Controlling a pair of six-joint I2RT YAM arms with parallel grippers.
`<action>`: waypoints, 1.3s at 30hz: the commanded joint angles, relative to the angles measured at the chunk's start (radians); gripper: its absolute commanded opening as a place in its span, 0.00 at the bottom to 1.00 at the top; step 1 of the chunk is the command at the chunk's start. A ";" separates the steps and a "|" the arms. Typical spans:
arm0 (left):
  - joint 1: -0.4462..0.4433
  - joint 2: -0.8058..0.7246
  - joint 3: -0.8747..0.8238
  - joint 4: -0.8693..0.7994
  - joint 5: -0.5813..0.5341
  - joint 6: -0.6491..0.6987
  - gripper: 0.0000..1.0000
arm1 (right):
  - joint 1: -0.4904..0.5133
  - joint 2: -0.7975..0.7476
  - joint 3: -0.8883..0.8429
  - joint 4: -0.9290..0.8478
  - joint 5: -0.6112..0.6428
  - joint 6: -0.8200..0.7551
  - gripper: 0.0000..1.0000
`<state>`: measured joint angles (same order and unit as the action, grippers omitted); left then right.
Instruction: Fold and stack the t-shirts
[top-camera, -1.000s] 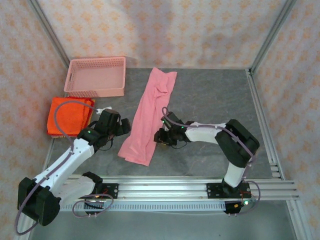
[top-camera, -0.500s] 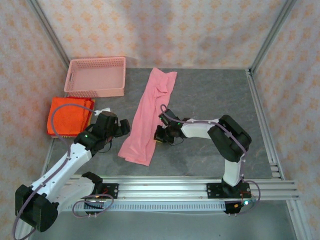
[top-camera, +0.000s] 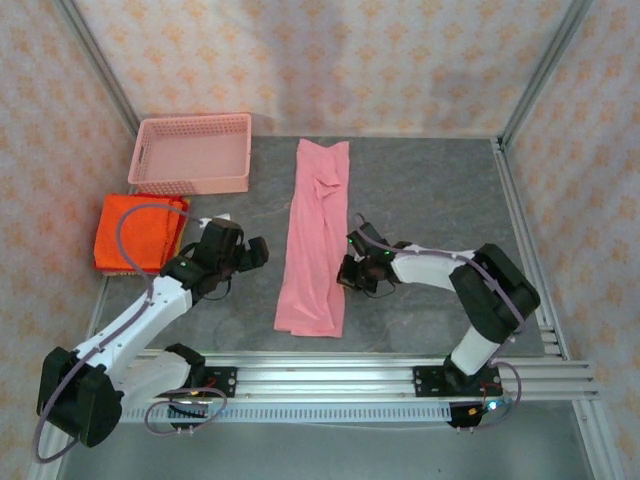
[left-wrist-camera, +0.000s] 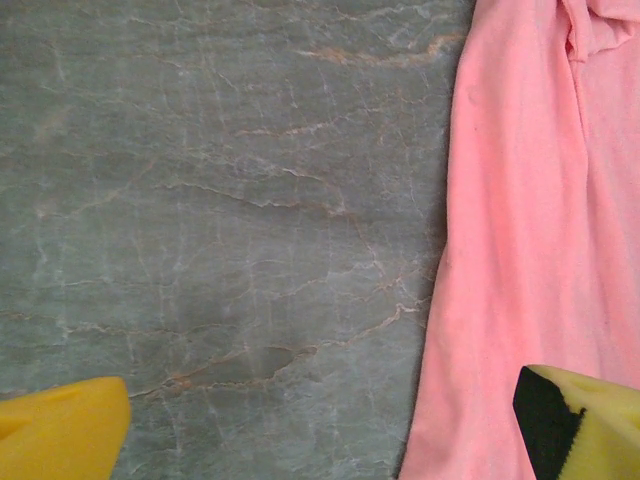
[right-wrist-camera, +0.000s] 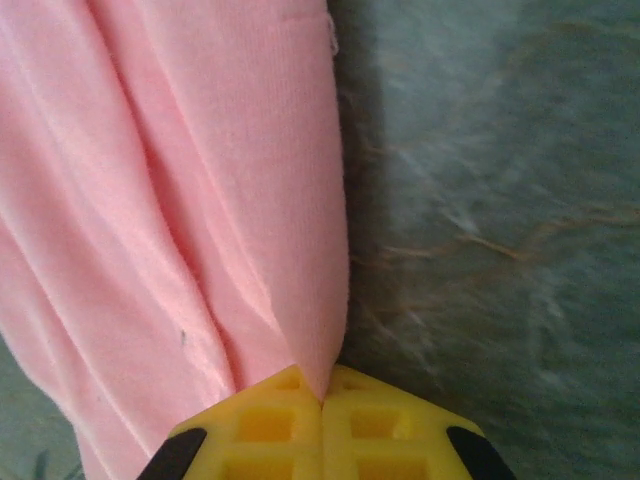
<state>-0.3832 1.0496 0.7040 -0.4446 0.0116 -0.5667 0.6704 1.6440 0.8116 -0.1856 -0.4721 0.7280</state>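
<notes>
**Top external view: pink shirt laid out long, right pincer clamped on its edge**

A pink mesh basket (top-camera: 190, 184) sits at the far left of the grey counter (top-camera: 430, 200), and its mesh floor is in plain sight. Just on its near side, outside it, lies a folded stack of orange-red shirts (top-camera: 140, 232).

The pink shirt (top-camera: 318, 240) lies mid-counter as a long narrow strip running from far to near. The right pincer (top-camera: 347, 272) is at the strip's right edge, low on the counter. In the right wrist view its yellow fingertips (right-wrist-camera: 260, 425) are clenched together with a fold of pink cloth pinched between them.

The left pincer (top-camera: 250, 250) stands released, between the orange-red stack and the pink strip. In the left wrist view its tips are spread wide, one over bare counter and the other over the shirt's left edge (left-wrist-camera: 520, 300).
</notes>
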 joint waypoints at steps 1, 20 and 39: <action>0.005 0.024 0.019 0.061 0.044 0.004 1.00 | -0.009 -0.054 -0.029 -0.067 0.063 -0.035 0.00; -0.177 0.136 -0.084 0.063 0.329 -0.156 1.00 | -0.009 -0.362 -0.208 -0.016 -0.009 0.108 0.63; -0.451 0.132 -0.230 0.131 0.352 -0.362 0.71 | 0.221 -0.480 -0.438 0.167 -0.068 0.409 0.43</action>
<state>-0.8257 1.1679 0.4812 -0.3759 0.3580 -0.8963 0.8688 1.1282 0.3744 -0.0879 -0.5472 1.0973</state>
